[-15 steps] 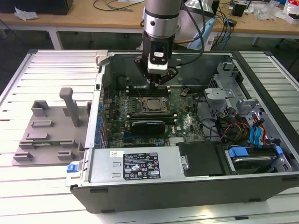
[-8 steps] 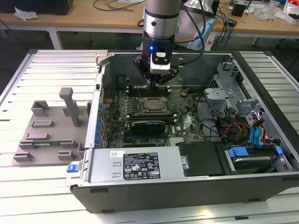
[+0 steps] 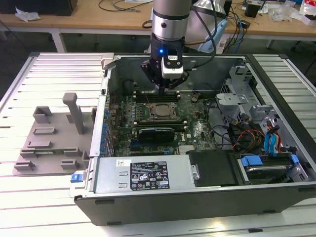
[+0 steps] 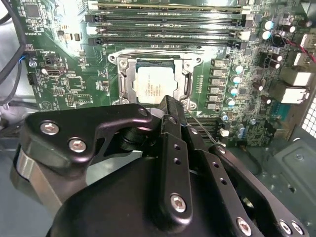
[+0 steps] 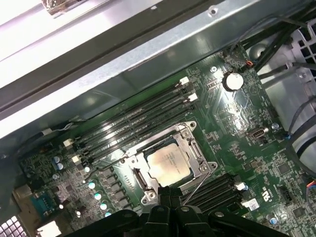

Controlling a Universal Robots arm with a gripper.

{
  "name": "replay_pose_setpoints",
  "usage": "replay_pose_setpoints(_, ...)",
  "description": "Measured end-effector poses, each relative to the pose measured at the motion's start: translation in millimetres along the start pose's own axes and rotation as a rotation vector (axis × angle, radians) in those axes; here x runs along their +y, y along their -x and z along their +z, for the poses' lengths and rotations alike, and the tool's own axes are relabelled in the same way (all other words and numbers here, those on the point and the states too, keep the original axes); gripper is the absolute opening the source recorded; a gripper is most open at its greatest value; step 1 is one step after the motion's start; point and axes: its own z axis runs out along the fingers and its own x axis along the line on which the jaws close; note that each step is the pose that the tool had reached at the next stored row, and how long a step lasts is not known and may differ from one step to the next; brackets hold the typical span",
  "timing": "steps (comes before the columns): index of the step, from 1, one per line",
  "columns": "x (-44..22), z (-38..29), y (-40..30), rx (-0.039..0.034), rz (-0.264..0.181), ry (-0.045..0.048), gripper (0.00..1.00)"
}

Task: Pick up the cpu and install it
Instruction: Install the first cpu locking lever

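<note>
I count one dark metal computer case [image 3: 197, 197], one green motherboard [image 5: 232, 128], one shiny silver square cpu [image 5: 169, 164], one square metal socket frame [image 5: 195, 148], one long black card [image 3: 156, 132], one round silver battery [image 5: 233, 80], one grey plastic fixture [image 3: 49, 143] and one black gripper [image 4: 168, 101].

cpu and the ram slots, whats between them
In both wrist views, the metal rim of the socket frame runs between the cpu and the ram slots.
</note>
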Motion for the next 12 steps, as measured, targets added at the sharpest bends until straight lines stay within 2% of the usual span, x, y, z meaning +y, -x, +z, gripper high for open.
replay_pose_setpoints(8, 0.0, 0.0, 0.0, -0.0023, -0.068, 0.0002, 0.11)
replay_pose_setpoints(12, 0.0, 0.0, 0.0, -0.0040, -0.119, 0.0003, 0.11)
